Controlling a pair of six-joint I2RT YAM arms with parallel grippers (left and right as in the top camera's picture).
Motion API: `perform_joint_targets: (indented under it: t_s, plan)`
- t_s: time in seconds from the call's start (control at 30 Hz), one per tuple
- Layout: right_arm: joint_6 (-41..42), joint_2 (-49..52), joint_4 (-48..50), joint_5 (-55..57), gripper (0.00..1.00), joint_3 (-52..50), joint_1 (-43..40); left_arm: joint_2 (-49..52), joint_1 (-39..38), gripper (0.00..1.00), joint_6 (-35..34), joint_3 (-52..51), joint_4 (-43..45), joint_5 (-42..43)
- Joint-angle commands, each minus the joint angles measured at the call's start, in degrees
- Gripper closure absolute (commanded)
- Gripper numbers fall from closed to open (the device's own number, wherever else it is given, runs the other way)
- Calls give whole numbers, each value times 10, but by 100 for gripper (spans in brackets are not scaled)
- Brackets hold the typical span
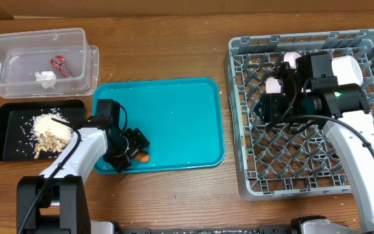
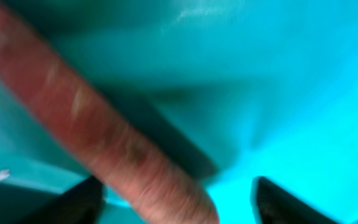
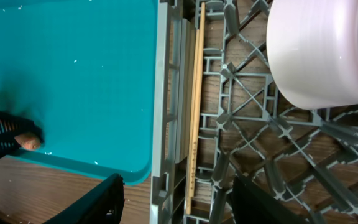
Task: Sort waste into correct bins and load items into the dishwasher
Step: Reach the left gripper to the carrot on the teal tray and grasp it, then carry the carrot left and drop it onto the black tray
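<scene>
A small orange carrot [image 1: 144, 156] lies in the near left corner of the teal tray [image 1: 174, 110]. My left gripper [image 1: 134, 151] is down around it. In the left wrist view the carrot [image 2: 104, 137] runs slantwise between the dark fingers [image 2: 79, 199]; the left finger is at its side and the right one stands apart, so the left gripper [image 2: 178, 186] is open. My right gripper [image 3: 179, 199] hangs open and empty over the left wall of the grey dishwasher rack [image 3: 166, 124]. A wooden chopstick [image 3: 196, 106] lies along that wall, and a pinkish-white bowl [image 3: 322, 50] sits in the rack.
The clear tub [image 1: 18, 49] at the back left holds a red wrapper [image 1: 62, 65] and a white paper wad [image 1: 45, 78]. In front of it the black tray [image 1: 8, 140] carries rice [image 1: 44, 122] and peanut shells [image 1: 50, 143]. The right arm [image 1: 349, 143] reaches over the rack [image 1: 369, 39].
</scene>
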Motion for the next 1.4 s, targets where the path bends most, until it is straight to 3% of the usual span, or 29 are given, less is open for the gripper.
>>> perform_joint_targets:
  t_s: [0.0, 0.93, 1.07, 1.2, 1.37]
  plan:
    - [0, -1, -1, 6, 42, 3, 2, 3, -4, 34, 1, -14, 14, -27]
    - [0, -1, -24, 6, 42, 3, 2, 2, 6, 95, 4, -2, 24, -54]
    - [0, -1, -24, 6, 42, 3, 2, 1, 33, 96, 28, 32, 0, -54]
    - [0, -1, -24, 6, 42, 3, 2, -1, 80, 96, 97, 112, -63, -65]
    - [0, -1, -25, 6, 42, 3, 2, -1, 130, 96, 129, 209, -124, -132]
